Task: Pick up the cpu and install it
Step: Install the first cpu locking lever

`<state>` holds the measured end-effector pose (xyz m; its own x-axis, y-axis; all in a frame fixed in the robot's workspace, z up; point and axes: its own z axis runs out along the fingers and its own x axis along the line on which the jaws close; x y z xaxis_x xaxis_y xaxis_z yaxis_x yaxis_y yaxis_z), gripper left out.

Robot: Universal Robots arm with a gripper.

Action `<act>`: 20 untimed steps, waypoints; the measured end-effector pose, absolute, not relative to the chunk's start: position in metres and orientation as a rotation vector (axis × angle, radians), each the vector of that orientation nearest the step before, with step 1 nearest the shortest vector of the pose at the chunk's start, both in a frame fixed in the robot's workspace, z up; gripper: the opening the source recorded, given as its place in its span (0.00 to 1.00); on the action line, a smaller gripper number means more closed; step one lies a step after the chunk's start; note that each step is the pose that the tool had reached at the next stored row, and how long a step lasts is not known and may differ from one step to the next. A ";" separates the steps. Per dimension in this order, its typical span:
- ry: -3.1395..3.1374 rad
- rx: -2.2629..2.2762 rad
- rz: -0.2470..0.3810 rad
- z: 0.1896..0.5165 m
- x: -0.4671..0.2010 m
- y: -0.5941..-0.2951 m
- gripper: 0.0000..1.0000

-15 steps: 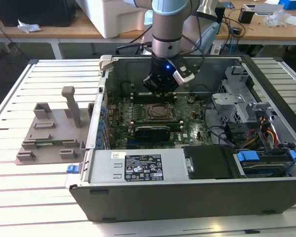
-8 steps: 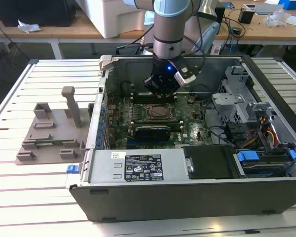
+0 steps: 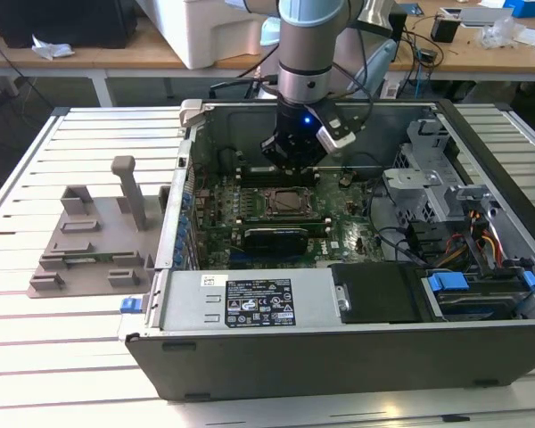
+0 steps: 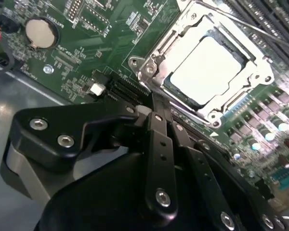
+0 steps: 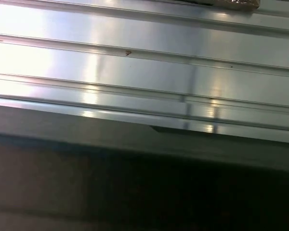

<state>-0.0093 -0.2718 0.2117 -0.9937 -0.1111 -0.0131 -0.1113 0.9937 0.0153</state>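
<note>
In the second wrist view the cpu (image 4: 208,67), a flat square chip with a silvery top, lies inside the metal-framed socket (image 4: 156,65) on the green motherboard (image 4: 82,57). My gripper (image 4: 156,109) hangs just beside the socket's near edge. Its black fingers (image 4: 159,139) are drawn together with nothing between them. In the exterior view the gripper (image 3: 292,169) hovers inside the open computer case (image 3: 339,357), right above the socket (image 3: 283,203).
A long black card (image 3: 276,239) lies just in front of the socket. A power supply (image 3: 267,303), drive bays with blue clips (image 3: 448,283) and cables (image 3: 486,236) crowd the case. A grey fixture (image 3: 89,236) stands on the ribbed table at the exterior view's left. A coin battery (image 4: 41,32) sits on the board.
</note>
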 end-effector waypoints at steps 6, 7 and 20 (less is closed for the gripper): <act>3.126 -0.174 -0.022 0.217 -0.009 -0.281 0.11; 3.126 -0.174 -0.027 0.217 -0.009 -0.283 0.11; 3.126 -0.175 -0.069 0.264 -0.009 -0.303 0.11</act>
